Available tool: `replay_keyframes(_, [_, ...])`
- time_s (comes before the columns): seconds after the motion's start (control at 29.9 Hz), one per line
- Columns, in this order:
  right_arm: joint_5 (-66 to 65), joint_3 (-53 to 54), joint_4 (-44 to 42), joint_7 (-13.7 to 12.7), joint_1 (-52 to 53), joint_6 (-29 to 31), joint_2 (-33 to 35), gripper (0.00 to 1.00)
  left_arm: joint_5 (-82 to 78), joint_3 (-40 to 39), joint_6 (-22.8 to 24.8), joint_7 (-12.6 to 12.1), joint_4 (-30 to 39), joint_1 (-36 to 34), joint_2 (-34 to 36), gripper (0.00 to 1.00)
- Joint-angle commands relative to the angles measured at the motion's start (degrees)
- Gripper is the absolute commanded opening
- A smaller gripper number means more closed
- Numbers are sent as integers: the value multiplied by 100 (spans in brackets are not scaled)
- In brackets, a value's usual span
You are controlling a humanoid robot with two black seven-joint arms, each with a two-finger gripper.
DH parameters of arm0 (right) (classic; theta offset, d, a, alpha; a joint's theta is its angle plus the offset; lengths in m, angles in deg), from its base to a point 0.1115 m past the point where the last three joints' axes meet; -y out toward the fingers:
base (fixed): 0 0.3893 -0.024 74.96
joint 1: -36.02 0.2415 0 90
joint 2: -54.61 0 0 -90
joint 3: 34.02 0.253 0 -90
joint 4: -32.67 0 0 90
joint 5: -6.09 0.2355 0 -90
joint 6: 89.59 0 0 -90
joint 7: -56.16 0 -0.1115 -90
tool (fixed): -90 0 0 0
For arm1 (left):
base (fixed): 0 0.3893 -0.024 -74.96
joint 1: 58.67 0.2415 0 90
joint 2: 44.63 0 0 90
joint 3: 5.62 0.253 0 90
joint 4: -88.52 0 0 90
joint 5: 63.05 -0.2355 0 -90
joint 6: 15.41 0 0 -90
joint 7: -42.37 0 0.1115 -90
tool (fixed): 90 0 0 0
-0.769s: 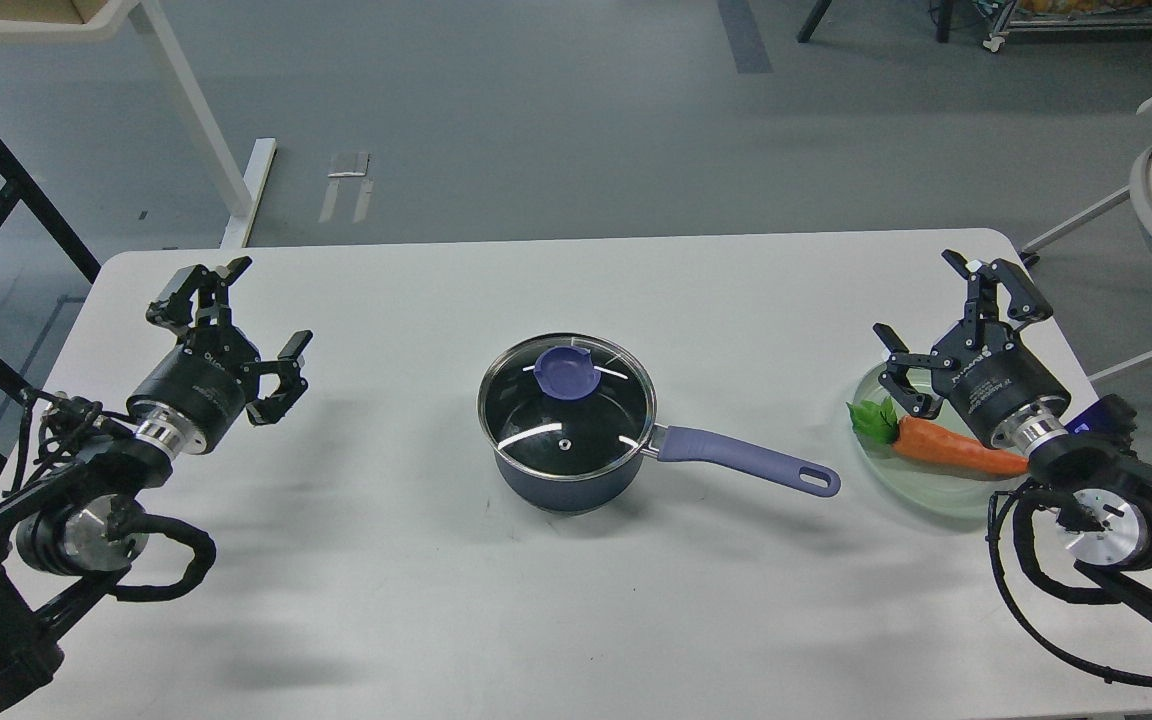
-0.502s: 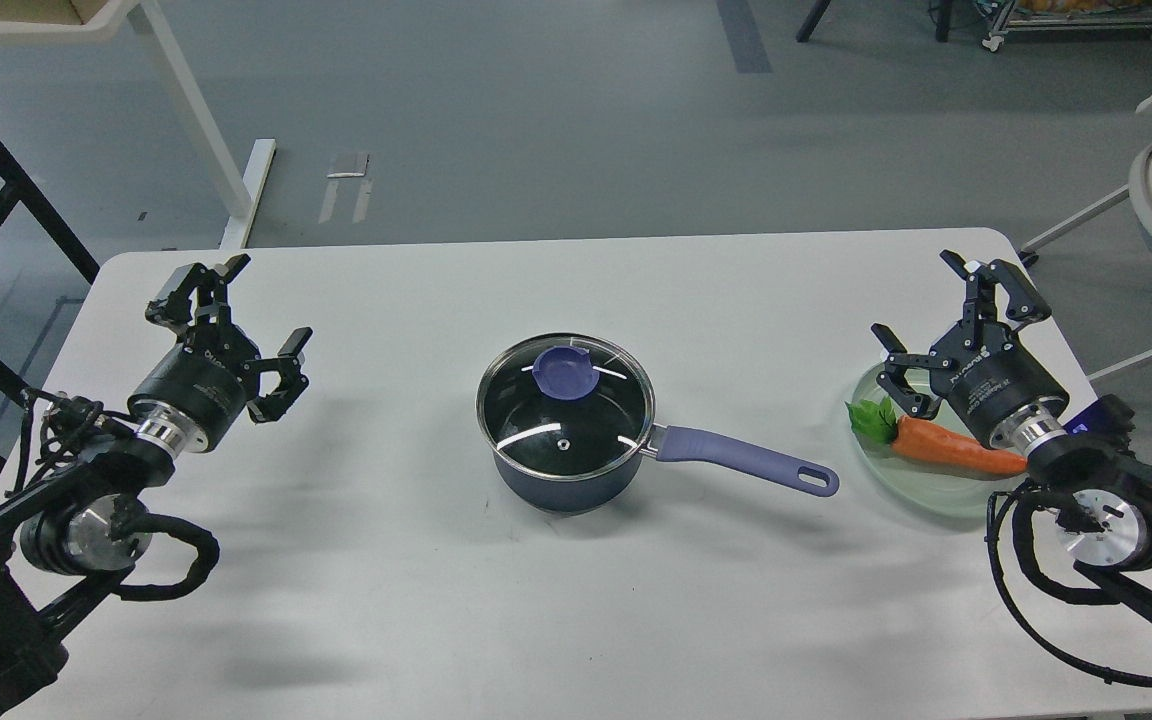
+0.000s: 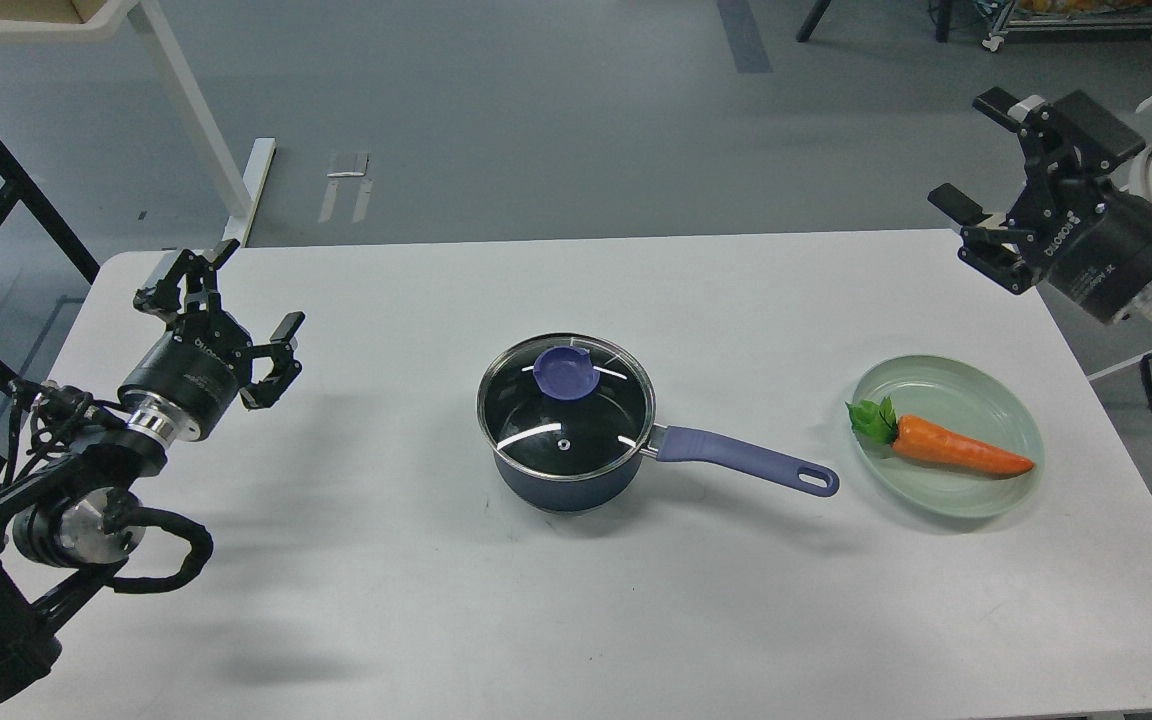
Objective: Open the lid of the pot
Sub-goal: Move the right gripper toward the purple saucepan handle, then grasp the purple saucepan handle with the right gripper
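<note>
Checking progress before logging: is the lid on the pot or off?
On. The lid sits flat on the pot, rim seated all round; neither gripper touches it.

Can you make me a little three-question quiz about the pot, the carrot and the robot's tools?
1. True or false: the lid sits on the pot.
2. The carrot lies on: A) the green plate B) the bare table C) the pot's lid.
3. Fill in: the pot handle points toward the robot's ____ side.

Key
1. True. Both the left tool and the right tool are open and away from it.
2. A.
3. Right.
</note>
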Motion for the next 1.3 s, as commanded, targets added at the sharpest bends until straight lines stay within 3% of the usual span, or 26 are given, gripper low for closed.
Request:
replay_keyframes(0.0, [-1743,-1406,487,-1,1259,-18,35,100,-2,35,-1,36,25,0,85,99])
replay_keyframes(0.2, [-3827,-3544,954,-1,2852,-439,-359,100,-2,43,-1,27,60,9,112,99])
replay_keyframes(0.37, [-5121,-4257,796,-1,3126,-826,-835,100,-2,43,-1,36,86,9,103,99])
replay_keyframes(0.84, [-5510,-5128,-575,-1,3056,-871,-2416,98,-2,17,-10,45,104,0,103,99])
replay_keyframes(1.14, [-5527,-5401,-681,-1,3064,-932,-2628,86,-2,17,-27,36,157,0,94,99])
replay_keyframes(1.27, [-5676,-5418,-690,-1,3065,-1011,-2611,69,-116,17,-18,36,166,-26,94,99])
